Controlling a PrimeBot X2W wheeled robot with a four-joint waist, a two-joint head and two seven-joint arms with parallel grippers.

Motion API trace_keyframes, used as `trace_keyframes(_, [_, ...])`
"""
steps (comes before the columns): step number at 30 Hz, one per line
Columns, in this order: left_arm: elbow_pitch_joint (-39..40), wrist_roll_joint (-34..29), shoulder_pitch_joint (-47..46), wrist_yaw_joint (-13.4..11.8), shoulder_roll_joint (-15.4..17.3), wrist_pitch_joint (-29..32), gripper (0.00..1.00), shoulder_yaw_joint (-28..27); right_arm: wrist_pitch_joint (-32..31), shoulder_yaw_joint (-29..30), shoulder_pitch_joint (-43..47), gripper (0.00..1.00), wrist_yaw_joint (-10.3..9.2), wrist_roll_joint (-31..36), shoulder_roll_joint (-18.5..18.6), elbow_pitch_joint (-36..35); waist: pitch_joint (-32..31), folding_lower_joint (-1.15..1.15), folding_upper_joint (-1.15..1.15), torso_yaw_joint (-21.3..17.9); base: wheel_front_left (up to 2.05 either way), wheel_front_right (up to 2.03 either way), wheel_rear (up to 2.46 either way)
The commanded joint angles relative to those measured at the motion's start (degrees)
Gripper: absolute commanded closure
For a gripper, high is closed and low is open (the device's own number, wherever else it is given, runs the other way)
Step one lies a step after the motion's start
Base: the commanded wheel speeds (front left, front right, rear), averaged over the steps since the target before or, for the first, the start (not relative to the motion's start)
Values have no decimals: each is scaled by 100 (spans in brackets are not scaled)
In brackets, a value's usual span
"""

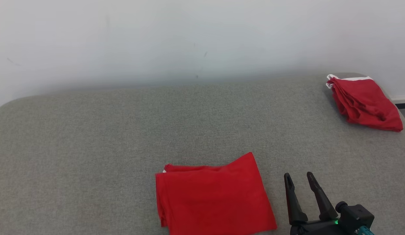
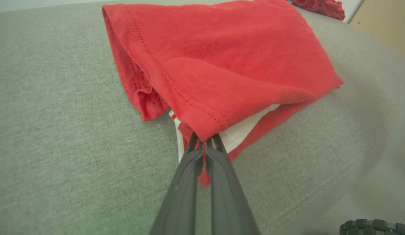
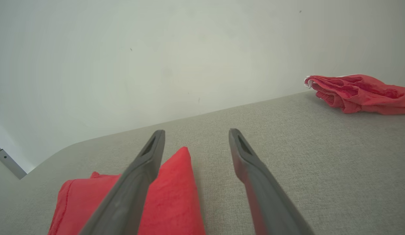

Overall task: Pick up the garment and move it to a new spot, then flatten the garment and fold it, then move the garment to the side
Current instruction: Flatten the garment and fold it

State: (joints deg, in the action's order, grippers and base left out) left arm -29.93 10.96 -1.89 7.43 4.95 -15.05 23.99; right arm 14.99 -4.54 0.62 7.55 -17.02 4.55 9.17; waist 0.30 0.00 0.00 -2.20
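Pinching a corner of the folded red garment (image 2: 222,58), the left tool (image 2: 205,141) had its two dark fingers pressed together. Red cloth was caught between the tips, and a thin strip of it hung down the narrow gap. Right at that grip a white inner layer (image 2: 244,130) showed from under the garment's stitched red top layer, which arched over the fingertips. Whether the pinched corner was lifted clear of the grey fabric surface (image 2: 58,147) could not be told.

The right tool (image 1: 299,178) stood just beside the garment (image 1: 213,199), off its right edge, with its fingers spread wide, nothing between them, and the tips pointing away from the robot. From the right wrist, that tool (image 3: 196,133) had one finger crossing in front of the garment (image 3: 176,195) while the other stood over bare grey fabric (image 3: 287,156).

The garment itself lay flat as a rough rectangle with one far corner peaked, and grey surface (image 1: 91,147) stretched out to its left and beyond it. Well apart from the garment, far off to its right and farther from the robot, a second red garment (image 1: 365,102) with a white edge lay crumpled. Beyond the garment, past the far edge of the surface, a pale wall (image 1: 189,39) rose.
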Motion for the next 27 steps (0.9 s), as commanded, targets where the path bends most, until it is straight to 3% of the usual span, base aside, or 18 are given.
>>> trace_keyframes(1, [-20,-26,74,4,14,-16,88,25,25,-6,51,0,-14,34,-23,13,-30,0,0,39,0,0,0])
trace_keyframes(2, [-28,-23,72,-1,9,-16,53,36,25,-12,50,0,-14,36,-21,18,-34,0,0,49,0,0,0])
trace_keyframes(3, [-32,-23,76,-1,-1,-16,0,43,25,-9,48,0,-14,36,-17,25,-39,0,0,57,0,0,0])
trace_keyframes(13, [137,76,304,-121,-63,-16,0,-164,25,23,66,0,-14,11,28,49,-89,0,0,53,0,0,0])
trace_keyframes(27, [1318,97,813,-439,180,-16,0,-1204,25,241,130,0,-14,27,-16,-40,-164,0,0,240,0,0,0])
